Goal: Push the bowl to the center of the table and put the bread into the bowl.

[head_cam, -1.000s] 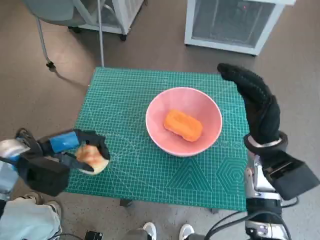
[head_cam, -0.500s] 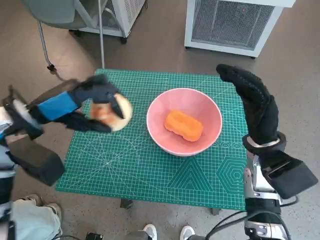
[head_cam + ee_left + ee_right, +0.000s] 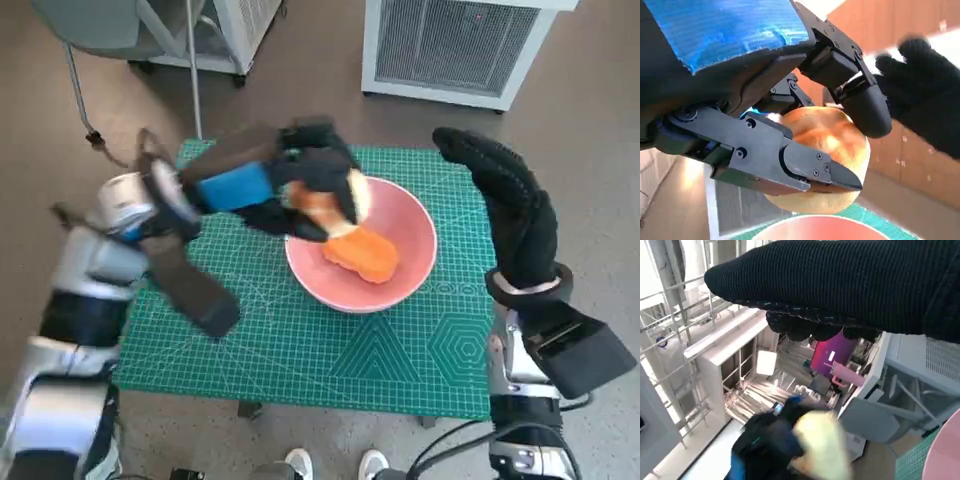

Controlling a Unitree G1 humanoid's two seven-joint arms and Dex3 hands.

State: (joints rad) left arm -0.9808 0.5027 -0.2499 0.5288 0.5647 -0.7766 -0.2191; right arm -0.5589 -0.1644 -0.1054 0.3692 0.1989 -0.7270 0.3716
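green table (image 3: 300,350), pink bowl (image 3: 415,275) on it

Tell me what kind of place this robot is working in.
Probably a lab or workshop, not a home: the small table wears a green gridded cutting mat, white vented equipment cabinets stand on a bare floor, and open metal shelving shows behind.

The green cutting-mat table (image 3: 300,350) was seen steeply from above; the round golden bread roll (image 3: 825,160) was viewed closely, and shared by the right wrist view.

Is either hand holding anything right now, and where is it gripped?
The left hand holds the bread roll by its rounded sides, over the bowl. The right hand holds nothing.
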